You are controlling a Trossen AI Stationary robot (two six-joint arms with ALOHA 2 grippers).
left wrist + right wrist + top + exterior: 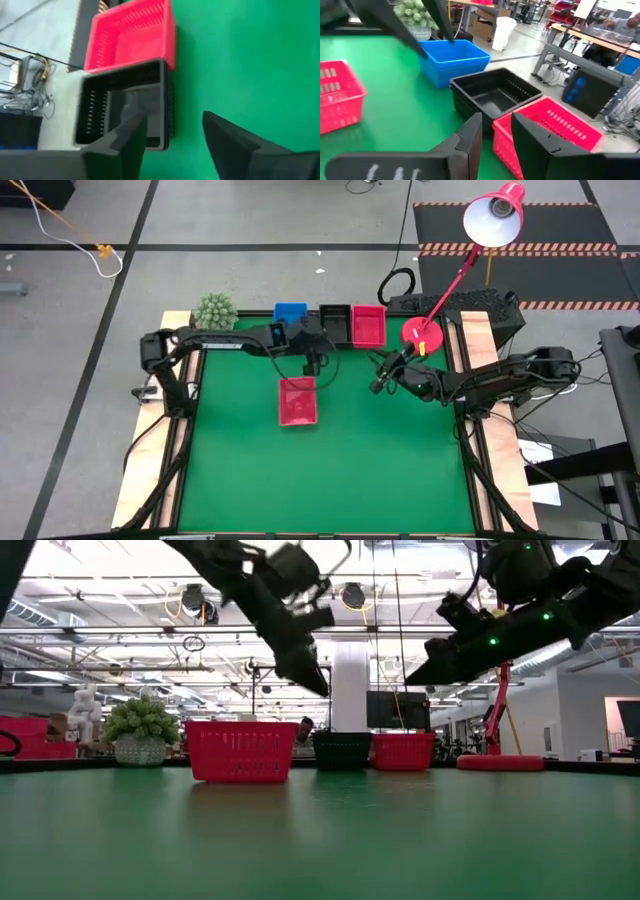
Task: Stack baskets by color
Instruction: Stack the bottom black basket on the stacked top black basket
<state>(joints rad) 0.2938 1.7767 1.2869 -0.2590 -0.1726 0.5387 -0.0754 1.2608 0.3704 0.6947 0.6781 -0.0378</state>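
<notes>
Blue basket (290, 313), black basket (335, 323) and red basket (368, 324) line the mat's far edge; another red one (298, 401) sits mid-mat. The left gripper (312, 363) hovers above the black basket (fingers apart, empty). The right gripper (381, 383) hangs nearby, slightly parted, empty.

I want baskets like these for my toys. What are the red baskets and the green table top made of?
The red rectangular baskets, one alone mid-table and one in the back row, look like moulded plastic: smooth, slightly shiny, with rows of slots in the walls. The green table top looks like a matte mat, with a soft sheen in the low view; whether it is fabric or rubber cannot be told.
</notes>
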